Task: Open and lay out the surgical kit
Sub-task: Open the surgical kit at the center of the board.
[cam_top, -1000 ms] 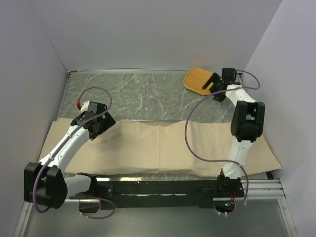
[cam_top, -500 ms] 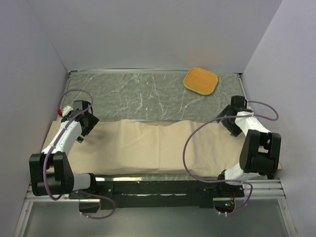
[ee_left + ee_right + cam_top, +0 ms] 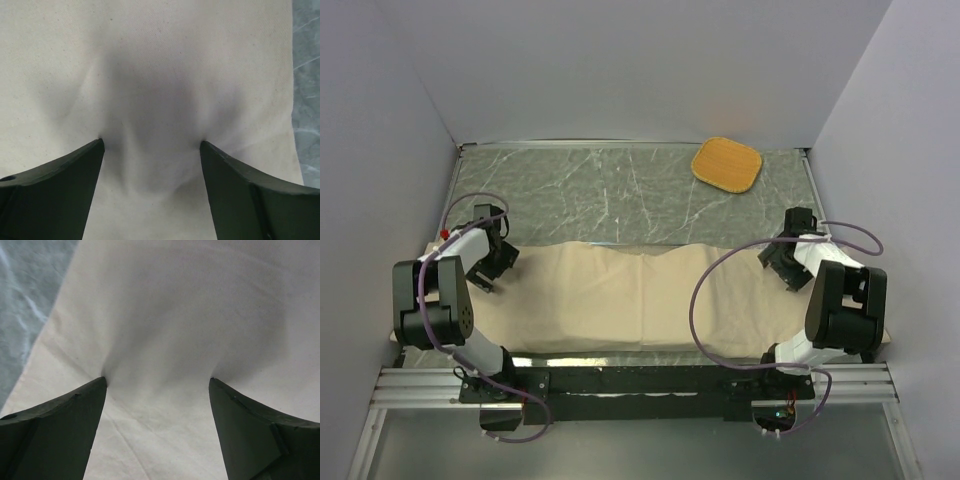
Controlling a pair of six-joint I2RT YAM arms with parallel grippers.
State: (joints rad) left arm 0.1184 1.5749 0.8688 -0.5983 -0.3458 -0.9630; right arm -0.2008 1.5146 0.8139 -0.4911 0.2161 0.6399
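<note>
Beige cloth [image 3: 640, 300] puckers under the spread left pincer [image 3: 151, 144] and spread right pincer [image 3: 158, 379] at its ends; too shallow a pinch could slip free.

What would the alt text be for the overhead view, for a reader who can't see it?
Two robot arms press down on opposite ends of a wide beige cloth, the left end effector and right end effector both open. The cloth lies on a grey marbled table; an orange pad sits beyond it, far right.
</note>
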